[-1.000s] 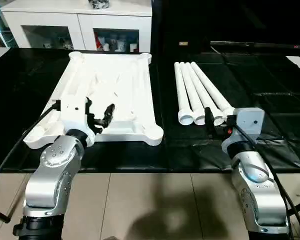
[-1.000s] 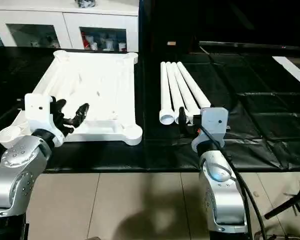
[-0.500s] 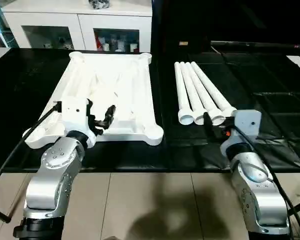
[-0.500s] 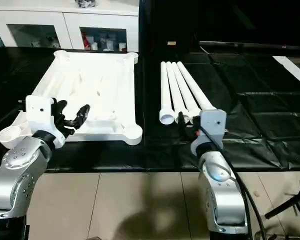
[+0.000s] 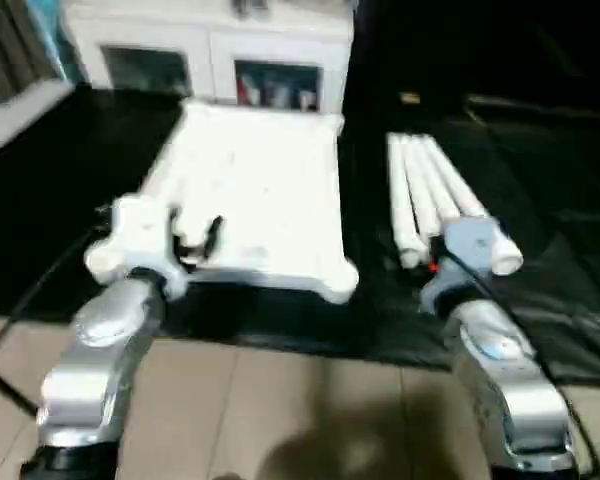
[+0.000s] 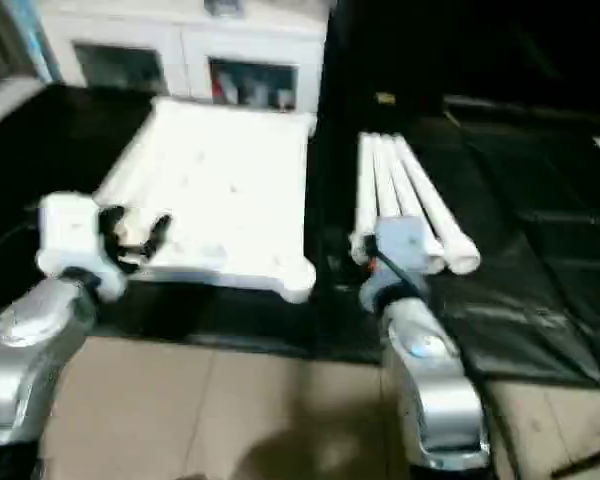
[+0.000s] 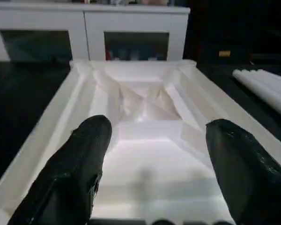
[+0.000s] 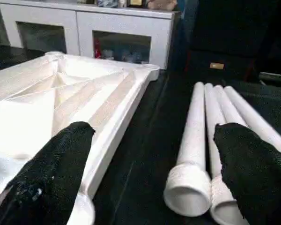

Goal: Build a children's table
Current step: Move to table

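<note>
We see the white plastic rectangular tabletop (image 5: 255, 190) lying ribbed underside up on the black sheet (image 5: 570, 210), long axis running away from us. Beside it, four white tapered tube legs (image 8: 196, 136) lie parallel, open ends toward us. Our left gripper (image 7: 152, 168) hangs released over the tabletop's near edge; our right gripper (image 8: 152, 173), fingers spread, holds nothing.

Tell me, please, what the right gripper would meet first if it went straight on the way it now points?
Most likely the legs: the nearest one's open end lies just ahead between the right gripper's open fingers. Depth is hard to judge; it might graze the black mat first.
</note>
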Robot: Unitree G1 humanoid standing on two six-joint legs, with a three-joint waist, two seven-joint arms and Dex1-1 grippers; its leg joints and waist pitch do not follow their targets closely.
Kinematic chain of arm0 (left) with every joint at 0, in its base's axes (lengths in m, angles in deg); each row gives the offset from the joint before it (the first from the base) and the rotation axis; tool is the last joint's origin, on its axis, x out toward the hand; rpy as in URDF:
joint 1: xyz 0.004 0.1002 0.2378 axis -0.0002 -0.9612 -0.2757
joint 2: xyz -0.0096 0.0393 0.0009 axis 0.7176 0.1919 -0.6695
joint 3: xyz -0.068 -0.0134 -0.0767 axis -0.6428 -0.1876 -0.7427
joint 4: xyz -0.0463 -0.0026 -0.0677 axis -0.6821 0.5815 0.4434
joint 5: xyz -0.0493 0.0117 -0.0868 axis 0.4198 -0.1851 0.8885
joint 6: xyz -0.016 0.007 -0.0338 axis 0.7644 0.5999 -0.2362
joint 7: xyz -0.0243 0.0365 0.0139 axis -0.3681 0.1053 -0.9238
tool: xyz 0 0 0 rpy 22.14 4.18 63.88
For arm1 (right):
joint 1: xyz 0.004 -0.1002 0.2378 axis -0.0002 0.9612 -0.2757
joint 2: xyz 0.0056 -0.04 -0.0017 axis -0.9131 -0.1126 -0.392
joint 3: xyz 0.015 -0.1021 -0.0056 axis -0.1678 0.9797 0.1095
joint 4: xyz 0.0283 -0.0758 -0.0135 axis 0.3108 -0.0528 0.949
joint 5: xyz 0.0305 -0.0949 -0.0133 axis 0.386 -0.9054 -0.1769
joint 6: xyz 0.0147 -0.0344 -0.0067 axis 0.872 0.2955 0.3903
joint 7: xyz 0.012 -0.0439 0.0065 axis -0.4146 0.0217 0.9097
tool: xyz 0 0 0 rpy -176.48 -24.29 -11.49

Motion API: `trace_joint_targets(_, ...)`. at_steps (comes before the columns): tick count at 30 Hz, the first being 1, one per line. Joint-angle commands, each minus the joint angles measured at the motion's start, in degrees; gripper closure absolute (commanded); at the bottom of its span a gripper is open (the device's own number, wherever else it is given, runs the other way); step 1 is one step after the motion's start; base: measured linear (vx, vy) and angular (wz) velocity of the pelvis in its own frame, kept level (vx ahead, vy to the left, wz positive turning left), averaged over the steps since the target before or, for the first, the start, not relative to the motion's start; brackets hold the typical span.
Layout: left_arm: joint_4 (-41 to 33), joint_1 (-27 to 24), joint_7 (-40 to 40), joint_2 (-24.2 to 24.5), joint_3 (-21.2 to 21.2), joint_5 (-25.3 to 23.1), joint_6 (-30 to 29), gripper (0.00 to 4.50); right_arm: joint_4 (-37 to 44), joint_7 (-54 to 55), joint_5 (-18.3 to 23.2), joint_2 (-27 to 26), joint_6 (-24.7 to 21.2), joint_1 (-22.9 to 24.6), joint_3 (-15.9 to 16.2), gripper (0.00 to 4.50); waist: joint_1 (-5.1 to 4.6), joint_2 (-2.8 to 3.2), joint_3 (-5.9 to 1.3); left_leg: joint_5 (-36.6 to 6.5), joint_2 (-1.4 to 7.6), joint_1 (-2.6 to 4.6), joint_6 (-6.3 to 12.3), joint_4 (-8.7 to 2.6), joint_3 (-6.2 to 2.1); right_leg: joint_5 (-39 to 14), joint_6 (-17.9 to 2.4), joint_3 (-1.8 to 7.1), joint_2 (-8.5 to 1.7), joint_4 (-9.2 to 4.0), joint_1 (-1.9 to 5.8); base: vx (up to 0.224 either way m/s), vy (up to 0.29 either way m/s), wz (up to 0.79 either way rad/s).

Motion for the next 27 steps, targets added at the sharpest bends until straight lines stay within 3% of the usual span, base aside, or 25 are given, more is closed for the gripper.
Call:
trace_joint_targets(1, -1.06, -0.18, 0.66, -0.21, 1.49, -0.39, -0.01, 0.84, 0.34, 0.00, 0.52, 0.41, -0.67, -0.01, -1.43, 0.06, -1.16, 0.81, -2.83, -36.91, 4.61, 2.63, -3.14, -6.72, -2.11, -10.99, -7.96, 2.34, -2.96, -4.21, -0.29, 0.098, -0.026, -0.02)
trace_joint_targets(2, -1.12, -0.20, 0.76, -0.11, 1.57, -0.41, -0.04, 0.84, 0.35, 0.46, -0.29, 0.49, -0.20, 0.01, -1.38, 0.06, -0.24, 0.23, -3.60, -24.51, 3.27, -0.57, -0.44, -5.33, -0.16, -10.88, -8.97, 3.45, -4.36, -5.10, 3.20, 0.098, -0.026, -0.02)
trace_joint_targets(4, -1.22, -0.19, 0.94, 0.10, 1.65, -0.43, -0.08, 0.84, 0.21, 1.70, -2.35, 0.94, 2.79, -0.22, -1.39, 0.06, 0.64, 0.07, -3.82, -15.75, 3.24, -1.24, 1.97, -4.18, 0.65, -14.07, -9.09, 3.83, -5.20, -6.02, 3.82, 0.070, -0.034, -0.01)
trace_joint_targets(5, -1.24, -0.21, 0.99, 0.15, 1.66, -0.43, -0.06, 0.84, 0.34, 1.86, -2.28, 0.74, 4.18, -0.35, -1.93, 0.06, 0.75, 0.45, -4.47, -7.78, 3.35, -1.78, 4.00, -3.76, 0.98, -12.24, -8.77, 3.18, -4.08, -5.42, 4.45, 0.066, -0.032, 0.00)
trace_joint_targets(6, -1.26, -0.26, 1.10, 0.21, 1.69, -0.37, 0.00, 0.84, 1.19, 2.98, -1.50, -0.30, 4.29, -0.49, -3.38, 0.06, 0.31, 0.84, -4.73, -5.40, 3.47, -0.62, 5.13, -4.08, 0.80, -7.71, -9.20, 2.40, -2.54, -4.42, 3.64, 0.106, -0.018, 0.00)
trace_joint_targets(8, -1.19, -0.30, 1.27, 0.30, 1.78, -0.33, 0.11, 0.84, 2.33, 3.74, -1.09, -0.63, 3.95, -0.69, -4.47, 0.06, -0.21, 1.17, -5.07, -2.31, 3.79, 1.21, 7.36, -4.09, 0.04, -1.60, -10.02, 1.62, -1.13, -3.03, 2.67, 0.142, -0.004, 0.04)
trace_joint_targets(9, -1.18, -0.30, 1.28, 0.31, 1.78, -0.32, 0.12, 0.84, 2.42, 3.61, -0.81, -0.70, 4.11, -0.71, -4.60, 0.06, -0.87, 1.28, -5.15, 0.36, 4.37, 2.59, 11.51, -4.05, -1.11, 1.93, -10.42, 0.95, -0.41, -1.69, 1.83, 0.141, 0.000, 0.02)
trace_joint_targets(10, -0.99, -0.23, 1.31, 0.20, 1.68, -0.24, 0.27, 0.84, 3.04, 3.06, 0.64, -0.75, 3.08, -0.66, -5.12, 0.06, -1.45, 2.17, -5.26, 2.94, 4.98, 4.70, 16.52, -3.58, -2.05, 2.77, -10.34, 0.50, -0.15, -0.50, 0.00, 0.102, -0.010, 0.02)
trace_joint_targets(11, -0.94, -0.21, 1.30, 0.17, 1.66, -0.22, 0.29, 0.84, 3.10, 2.91, 0.96, -0.78, 2.91, -0.65, -5.20, 0.06, -1.82, 2.34, -5.27, 3.81, 5.48, 5.74, 18.86, -3.38, -2.67, 2.12, -10.03, 0.37, -0.09, 0.01, -1.05, 0.102, -0.010, 0.02)
trace_joint_targets(12, -0.63, -0.11, 1.22, -0.03, 1.58, -0.17, 0.45, 0.84, 3.01, 2.54, 1.26, -0.61, 2.97, -0.47, -5.18, 0.06, -2.23, 1.51, -5.17, 4.88, 6.04, 6.45, 22.21, -2.97, -3.32, 2.41, -9.19, 0.81, -0.64, 0.61, -2.18, 0.088, -0.027, 0.03)
trace_joint_targets(13, -0.56, -0.09, 1.20, -0.06, 1.58, -0.16, 0.49, 0.84, 2.96, 2.50, 1.15, -0.53, 3.13, -0.41, -5.12, 0.06, -1.57, 0.94, -4.82, 5.27, 4.76, 4.51, 23.07, -2.22, -1.88, 4.94, -9.18, 1.99, -1.78, -0.21, -0.87, 0.086, -0.041, 0.01)
trace_joint_targets(14, -0.15, -0.08, 1.07, -0.25, 1.74, -0.19, 0.80, 0.84, 2.11, 3.39, -1.46, 0.23, 5.11, 0.10, -3.96, 0.06, -0.31, -0.38, -5.12, 4.85, 0.86, -1.35, 20.05, -0.12, 0.85, 10.12, -10.09, 4.17, -2.67, -1.93, 4.69, 0.086, -0.041, 0.01)
trace_joint_targets(15, -0.03, -0.12, 0.97, -0.38, 1.87, -0.18, 0.93, 0.84, 2.03, 2.23, -2.36, 1.38, 3.16, 0.70, -2.50, 0.06, 0.55, 0.02, -4.76, 3.29, 0.65, -2.88, 17.74, 0.12, 1.24, 8.73, -10.24, 4.87, -3.83, -3.14, 5.52, 0.053, -0.035, 0.04)
trace_joint_targets(16, 0.02, -0.16, 0.93, -0.43, 1.93, -0.18, 1.00, 0.84, 2.01, 1.64, -2.67, 1.82, 2.24, 0.98, -1.91, 0.06, 0.86, 0.32, -4.75, 2.30, 1.94, -3.50, 13.59, -0.02, 0.80, 6.47, -10.12, 4.82, -3.98, -3.36, 6.14, 0.000, 0.000, 0.00)
trace_joint_targets(17, -0.10, -0.26, 0.85, -0.59, 2.07, -0.19, 1.01, 0.84, 2.36, 0.77, -0.85, 0.97, 1.16, 1.66, -2.34, 0.06, 0.68, 0.82, -4.87, 2.59, 2.48, -1.98, 10.72, -0.98, 0.65, 4.86, -9.77, 3.53, -1.87, -2.74, 5.41, 0.000, 0.000, 0.00)
trace_joint_targets(18, -0.27, -0.34, 0.82, -0.69, 2.14, -0.19, 0.93, 0.84, 2.67, 0.38, 2.26, -0.73, 0.59, 2.20, -3.63, 0.06, 0.35, 1.05, -5.01, 3.17, 2.73, -0.89, 10.40, -1.38, 0.36, 5.29, -9.66, 2.97, -0.92, -2.07, 4.84, 0.054, -0.034, 0.04)
trace_joint_targets(19, -0.30, -0.35, 0.82, -0.71, 2.15, -0.19, 0.92, 0.84, 2.73, 0.31, 2.81, -1.03, 0.49, 2.30, -3.86, 0.06, -0.48, 1.78, -5.30, 6.07, 3.78, 1.80, 12.78, -2.01, -1.14, 6.54, -9.22, 1.85, 0.30, -0.46, 3.11, 0.076, -0.043, 0.01)
trace_joint_targets(20, -0.42, -0.43, 0.77, -0.83, 2.12, -0.11, 0.84, 0.84, 2.67, -0.17, 3.74, -1.16, -0.42, 2.64, -3.95, 0.06, -1.72, 1.39, -5.34, 8.69, 5.63, 4.98, 19.28, -2.18, -3.47, 5.29, -8.27, 1.13, 0.75, 1.37, -0.02, 0.076, -0.043, 0.01)
trace_joint_targets(21, -0.48, -0.46, 0.75, -0.92, 2.09, -0.07, 0.81, 0.84, 2.59, -0.18, 3.36, -0.71, -0.71, 2.71, -3.62, 0.06, -2.14, 1.81, -5.33, 8.24, 6.95, 7.31, 22.07, -2.07, -4.78, 2.01, -8.21, 0.98, 0.48, 2.50, -2.72, 0.078, -0.046, 0.04)
trace_joint_targets(22, -0.51, -0.48, 0.74, -0.97, 2.07, -0.05, 0.80, 0.84, 2.54, -0.11, 2.91, -0.32, -0.83, 2.73, -3.33, 0.06, -2.84, 1.77, -5.34, 8.84, 8.12, 8.62, 24.84, -2.07, -6.21, -0.75, -7.39, 1.20, 0.12, 3.55, -4.40, 0.000, 0.000, 0.00)
trace_joint_targets(23, -0.62, -0.72, 0.81, -0.95, 1.96, -0.01, 0.80, 0.84, 2.12, -0.46, 3.32, -0.24, -1.17, 2.63, -3.21, 0.06, -2.83, 0.77, -4.62, 6.66, 8.24, 8.08, 26.81, -1.90, -5.95, -1.33, -5.20, 3.22, -1.83, 3.36, -5.41, 0.000, 0.000, 0.00)
trace_joint_targets(24, -0.68, -0.82, 0.82, -0.96, 1.89, 0.02, 0.79, 0.84, 1.87, -0.62, 3.05, -0.02, -0.72, 2.59, -3.01, 0.06, -2.37, -0.23, -4.54, 4.91, 5.95, 5.29, 24.71, -1.06, -3.78, 2.46, -5.80, 4.32, -2.84, 1.20, -2.83, 0.000, 0.000, 0.00)
trace_joint_targets(25, -0.76, -0.92, 0.81, -1.02, 1.83, 0.03, 0.76, 0.84, 1.50, -0.83, 2.54, 0.35, 0.06, 2.58, -2.71, 0.06, 0.18, -2.17, -4.59, -0.03, -0.71, -3.10, 18.28, 3.50, 0.90, 7.98, -7.72, 8.62, -4.33, -2.50, 5.39, 0.000, 0.000, 0.00)
trace_joint_targets(26, -0.77, -0.92, 0.79, -1.05, 1.82, 0.01, 0.74, 0.84, 1.42, -0.86, 2.42, 0.43, 0.28, 2.63, -2.65, 0.06, 1.55, -1.31, -4.22, -1.84, 1.33, -5.25, 11.79, 5.39, -0.29, 4.53, -9.22, 10.40, -8.29, -4.23, 6.58, 0.000, 0.000, 0.00)
trace_joint_targets(27, -0.74, -0.87, 0.71, -1.09, 1.72, -0.04, 0.72, 0.84, 1.34, -0.77, 2.24, 0.46, 0.60, 2.74, -2.54, 0.06, 1.42, -1.34, -3.60, -1.71, 1.57, -5.29, 8.76, 4.83, -0.30, 0.75, -9.84, 9.17, -7.14, -4.44, 6.19, 0.025, -0.054, 0.02)
